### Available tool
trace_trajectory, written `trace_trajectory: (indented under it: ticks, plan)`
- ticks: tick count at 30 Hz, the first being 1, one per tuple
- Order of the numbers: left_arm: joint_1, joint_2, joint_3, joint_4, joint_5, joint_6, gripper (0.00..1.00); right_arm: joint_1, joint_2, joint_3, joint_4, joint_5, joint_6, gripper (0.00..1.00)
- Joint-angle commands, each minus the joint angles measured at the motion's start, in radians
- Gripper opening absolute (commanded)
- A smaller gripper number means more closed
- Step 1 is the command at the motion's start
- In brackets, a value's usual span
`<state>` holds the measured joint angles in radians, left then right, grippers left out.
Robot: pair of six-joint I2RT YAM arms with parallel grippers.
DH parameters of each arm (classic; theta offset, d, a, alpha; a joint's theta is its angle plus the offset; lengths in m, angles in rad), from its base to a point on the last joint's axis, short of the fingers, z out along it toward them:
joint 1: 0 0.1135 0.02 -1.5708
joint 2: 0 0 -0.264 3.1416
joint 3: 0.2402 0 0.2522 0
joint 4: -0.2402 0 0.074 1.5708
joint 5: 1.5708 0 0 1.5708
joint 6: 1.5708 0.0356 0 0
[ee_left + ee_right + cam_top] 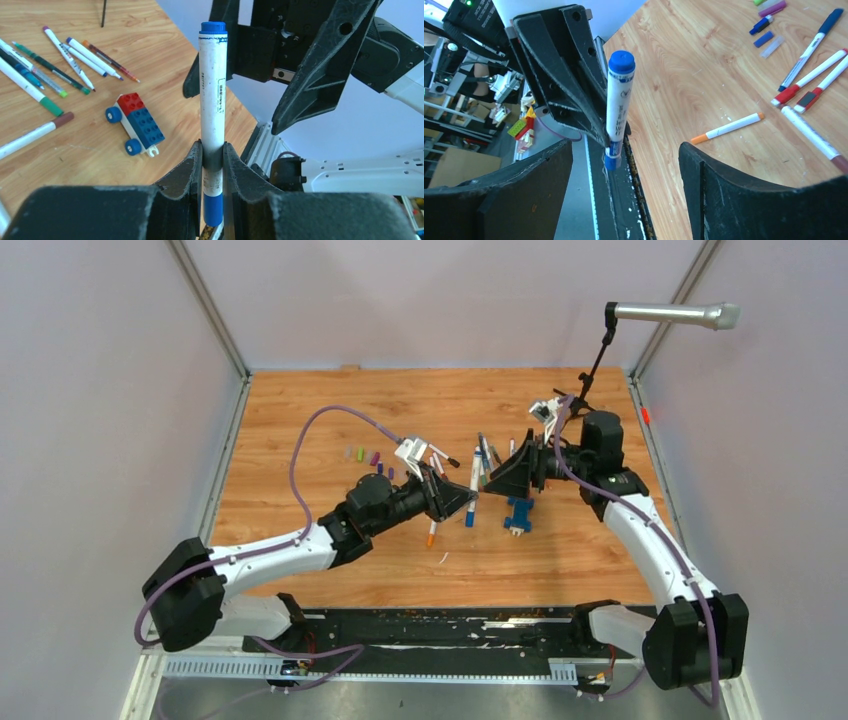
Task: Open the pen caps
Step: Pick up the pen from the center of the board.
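left claw (213, 150) clamped narrow on a white blue-ended pen (212, 95), held in the air above the middle of the counter (300, 420). blue at both ends; cannot tell which end is the cap. right claw (624, 147) spread wide, a finger on either side of the pen, touching nothing. row of loose pen caps (373, 457) lies left of the counter's middle. other pens (75, 55) scattered flat behind centre. blue-and-red block car (137, 122) rests just right of the middle.
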<state>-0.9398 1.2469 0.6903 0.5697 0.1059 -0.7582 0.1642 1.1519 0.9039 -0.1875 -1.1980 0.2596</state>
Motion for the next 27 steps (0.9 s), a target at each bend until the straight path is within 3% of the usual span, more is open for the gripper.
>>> trace_trajectory:
  ticks: [1, 9, 21, 23, 27]
  plan:
    - [-0.036, 0.027, 0.049, 0.035, -0.056, 0.003, 0.00, 0.030, -0.011, -0.033, 0.144, 0.021, 0.117, 0.78]
    - [-0.056, 0.034, 0.072, 0.004, -0.082, 0.008, 0.00, 0.051, -0.001, -0.068, 0.269, 0.032, 0.240, 0.73]
    - [-0.063, 0.040, 0.057, 0.032, -0.058, -0.006, 0.00, 0.096, 0.070, -0.076, 0.422, 0.014, 0.417, 0.49]
    - [-0.065, 0.040, 0.053, 0.040, -0.056, -0.010, 0.01, 0.103, 0.080, -0.074, 0.424, 0.014, 0.421, 0.40]
    - [-0.066, 0.033, 0.050, 0.039, -0.063, -0.010, 0.07, 0.114, 0.091, -0.077, 0.436, 0.004, 0.420, 0.10]
